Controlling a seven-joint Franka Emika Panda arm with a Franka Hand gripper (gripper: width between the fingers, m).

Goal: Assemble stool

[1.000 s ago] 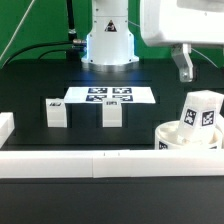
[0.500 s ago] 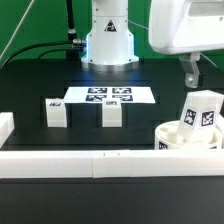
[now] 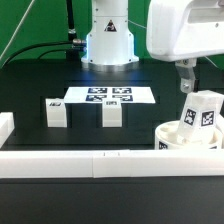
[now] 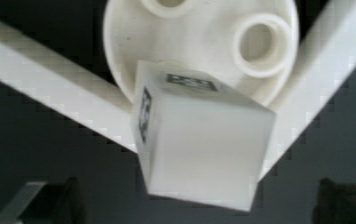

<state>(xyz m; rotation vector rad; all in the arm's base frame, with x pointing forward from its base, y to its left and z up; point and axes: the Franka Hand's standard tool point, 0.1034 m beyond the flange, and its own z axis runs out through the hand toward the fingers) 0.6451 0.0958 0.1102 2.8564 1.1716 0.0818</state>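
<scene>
The round white seat [image 3: 178,142] lies at the exterior view's right, in the corner of the rails. One white leg [image 3: 200,116] leans in it, tag facing forward. Two more legs [image 3: 57,112] [image 3: 114,113] stand apart on the black table in front of the marker board. My gripper [image 3: 186,80] hangs just above the leaning leg. In the wrist view the leg [image 4: 201,140] sits on the seat [image 4: 184,35] with its holes. The gripper [image 4: 196,203] is open, its dark fingers [image 4: 50,200] wide apart on both sides of the leg, touching nothing.
The marker board [image 3: 110,96] lies flat near the robot base [image 3: 108,45]. Long white rails [image 3: 90,162] run along the front, with a short piece [image 3: 5,125] at the exterior view's left. In the wrist view rails [image 4: 42,65] meet in a corner beside the seat.
The gripper has barely shifted, still close to the top of the leaning leg. The legs and seat have not moved.
</scene>
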